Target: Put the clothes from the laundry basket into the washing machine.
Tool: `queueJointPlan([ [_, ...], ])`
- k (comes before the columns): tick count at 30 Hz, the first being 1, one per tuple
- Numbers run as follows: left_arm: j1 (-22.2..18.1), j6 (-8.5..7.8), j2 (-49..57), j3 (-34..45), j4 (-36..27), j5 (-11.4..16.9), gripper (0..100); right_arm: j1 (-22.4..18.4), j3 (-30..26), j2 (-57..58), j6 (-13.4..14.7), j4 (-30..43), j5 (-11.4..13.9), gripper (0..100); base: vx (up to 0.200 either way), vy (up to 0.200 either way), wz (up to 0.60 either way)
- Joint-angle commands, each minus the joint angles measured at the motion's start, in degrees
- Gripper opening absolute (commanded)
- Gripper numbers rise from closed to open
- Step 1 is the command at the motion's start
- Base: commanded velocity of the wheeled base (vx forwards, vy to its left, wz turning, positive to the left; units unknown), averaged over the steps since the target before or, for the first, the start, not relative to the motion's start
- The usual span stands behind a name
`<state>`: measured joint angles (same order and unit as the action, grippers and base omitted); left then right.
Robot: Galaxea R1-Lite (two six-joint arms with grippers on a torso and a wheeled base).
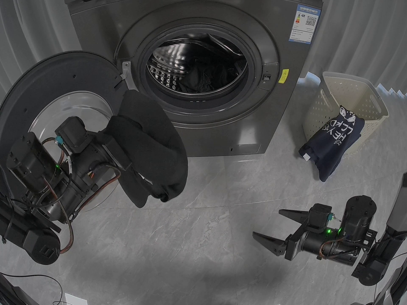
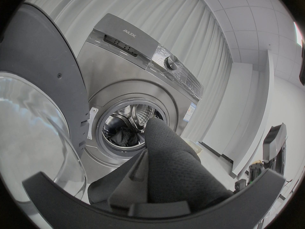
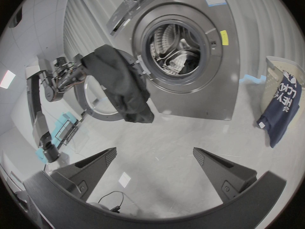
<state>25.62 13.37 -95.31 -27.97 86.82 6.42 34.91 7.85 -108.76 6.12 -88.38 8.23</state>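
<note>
Grey marbled floor [image 1: 212,242] and pale curtains [image 1: 364,30] frame the washing machine [image 1: 237,128]; left claw [image 1: 118,153] clutches black garment [image 1: 157,153], right claw [image 1: 268,224] gapes.

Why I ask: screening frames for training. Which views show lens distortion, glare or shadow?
Both wrist views are fisheye: the washing machine leans and a black rim rings each picture. Left wrist view: the door glass mirrors the room. Head view: straighter lines; the drum glints, and a soft shadow lies on the floor.

Grey marbled tile floor [image 1: 220,234]; pale pleated curtains [image 1: 364,26] behind; white panelled ceiling [image 2: 254,13], glowing light panel [image 3: 7,79]
</note>
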Motion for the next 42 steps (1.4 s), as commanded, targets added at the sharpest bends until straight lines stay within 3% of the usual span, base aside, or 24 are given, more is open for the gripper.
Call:
queueJointPlan([
  [1,0.30,-2.04,-0.06,2.13,-0.25,0.26,0,-3.62,3.93,-0.31,0.38,-0.04,-2.25,100,0.000,0.000,0.00],
  [3,0.39,-2.39,-0.23,2.30,-0.34,0.34,0,-4.06,4.81,0.04,0.82,-0.04,-2.78,100,0.000,0.000,0.00],
  [7,1.09,-5.29,-0.14,3.09,-2.62,0.69,0,-4.77,8.58,-0.13,2.41,-0.04,-5.68,100,0.000,0.000,0.00],
  [13,1.36,-7.40,0.03,3.53,-4.91,0.87,0,-4.33,10.78,0.13,3.20,-0.04,-6.65,100,0.200,0.000,0.00],
  [36,2.32,-7.57,-2.43,4.76,-4.29,0.96,0,-2.83,10.17,0.40,3.55,-0.04,-6.73,100,0.200,0.000,0.00],
  [42,2.24,-7.57,-4.89,4.94,-0.25,0.96,0,-2.31,9.64,1.10,3.55,0.05,-6.73,100,0.133,0.000,0.00],
])
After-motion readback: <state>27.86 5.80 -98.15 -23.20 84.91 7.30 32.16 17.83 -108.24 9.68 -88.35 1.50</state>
